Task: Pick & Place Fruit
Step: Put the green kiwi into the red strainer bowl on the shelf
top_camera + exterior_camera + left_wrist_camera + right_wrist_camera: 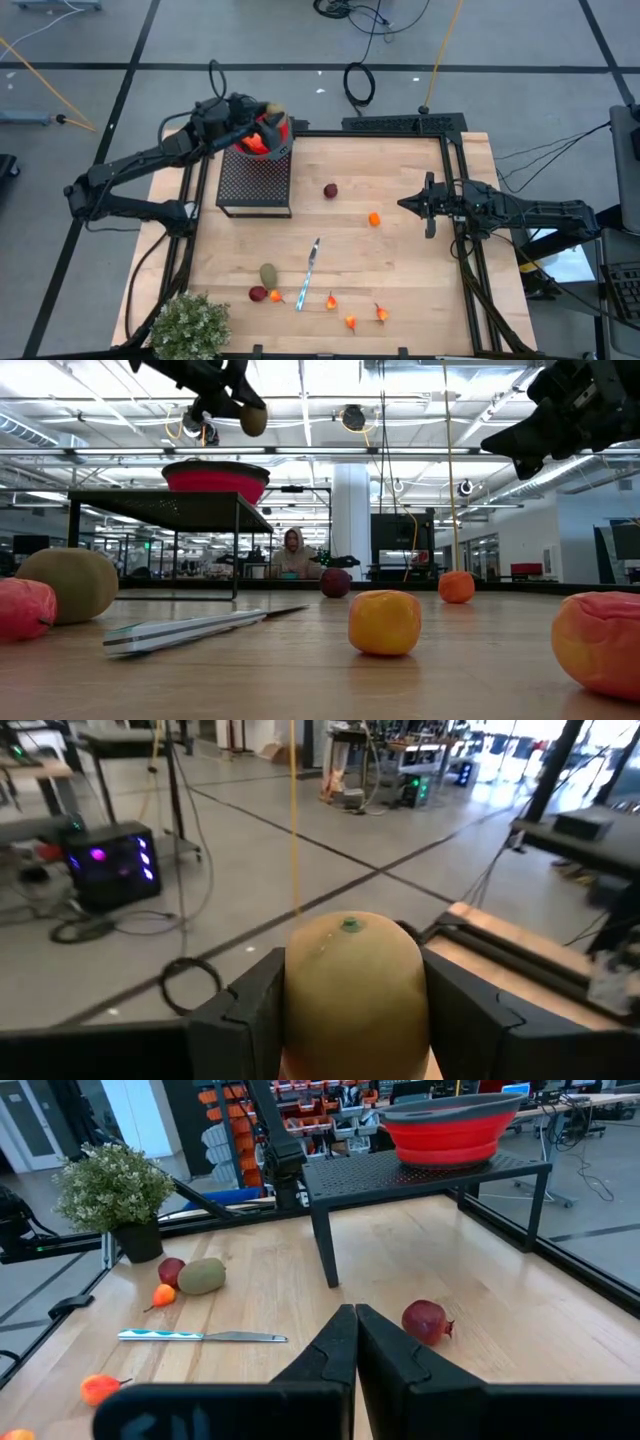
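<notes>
From above, the left gripper hangs over the red bowl, which sits on a black perforated stand at the back left of the wooden table; its fingers are clamped on an olive-brown oval fruit. The right gripper waits above the table's right side, fingers pressed together and empty. Loose on the boards lie a dark-red ball, an orange ball, a second olive oval, another dark-red ball and small red-orange bits around a knife, with a bushy plant at the front left corner. At table height, the held fruit hangs above the bowl. The left wrist camera shows the oval filling the gap between the two fingers. The right wrist camera shows its fingers meeting, near the dark-red ball.
</notes>
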`<action>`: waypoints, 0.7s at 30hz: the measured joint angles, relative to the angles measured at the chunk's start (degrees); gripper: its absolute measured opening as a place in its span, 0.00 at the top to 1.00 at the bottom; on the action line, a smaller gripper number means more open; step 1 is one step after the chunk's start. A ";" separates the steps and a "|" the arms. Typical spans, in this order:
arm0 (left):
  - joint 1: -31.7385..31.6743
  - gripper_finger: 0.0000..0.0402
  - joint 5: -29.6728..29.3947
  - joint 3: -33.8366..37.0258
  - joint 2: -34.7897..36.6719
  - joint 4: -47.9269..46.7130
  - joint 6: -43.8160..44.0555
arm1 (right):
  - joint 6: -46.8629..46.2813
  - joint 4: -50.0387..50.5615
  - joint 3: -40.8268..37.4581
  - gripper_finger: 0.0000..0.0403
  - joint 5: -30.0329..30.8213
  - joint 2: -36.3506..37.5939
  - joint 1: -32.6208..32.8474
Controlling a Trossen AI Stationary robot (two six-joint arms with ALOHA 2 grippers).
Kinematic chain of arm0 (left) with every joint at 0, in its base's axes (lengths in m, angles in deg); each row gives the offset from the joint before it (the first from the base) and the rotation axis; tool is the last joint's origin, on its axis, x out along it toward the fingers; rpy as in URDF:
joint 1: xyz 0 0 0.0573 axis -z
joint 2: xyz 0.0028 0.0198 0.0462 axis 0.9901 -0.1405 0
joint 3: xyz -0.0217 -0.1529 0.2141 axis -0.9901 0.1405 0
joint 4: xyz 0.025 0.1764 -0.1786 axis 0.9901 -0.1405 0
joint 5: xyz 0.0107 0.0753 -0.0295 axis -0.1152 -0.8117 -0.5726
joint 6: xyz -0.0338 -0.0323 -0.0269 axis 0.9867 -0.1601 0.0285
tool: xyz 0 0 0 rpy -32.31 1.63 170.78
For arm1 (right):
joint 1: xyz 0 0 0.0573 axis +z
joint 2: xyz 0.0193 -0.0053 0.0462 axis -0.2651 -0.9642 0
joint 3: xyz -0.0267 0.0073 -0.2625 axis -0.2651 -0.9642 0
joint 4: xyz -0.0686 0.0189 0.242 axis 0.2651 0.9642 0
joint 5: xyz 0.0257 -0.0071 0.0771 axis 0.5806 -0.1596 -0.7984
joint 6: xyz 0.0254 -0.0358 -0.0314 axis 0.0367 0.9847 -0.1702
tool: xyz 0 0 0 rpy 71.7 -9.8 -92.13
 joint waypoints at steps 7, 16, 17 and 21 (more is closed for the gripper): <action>-2.70 0.54 0.60 0.00 -1.01 -0.17 -5.33 | 0.00 0.00 0.00 1.00 0.02 0.00 0.00; -7.70 0.54 5.44 -4.31 -6.64 -11.13 -5.95 | -0.86 0.02 0.00 1.00 0.17 0.00 0.00; -8.28 0.54 5.42 -6.03 -7.33 -13.60 -6.16 | -0.86 0.02 0.00 1.00 0.20 0.00 0.01; -10.24 0.54 5.40 -13.13 -10.39 -24.32 -9.11 | -0.86 0.04 0.00 1.00 0.22 0.00 0.01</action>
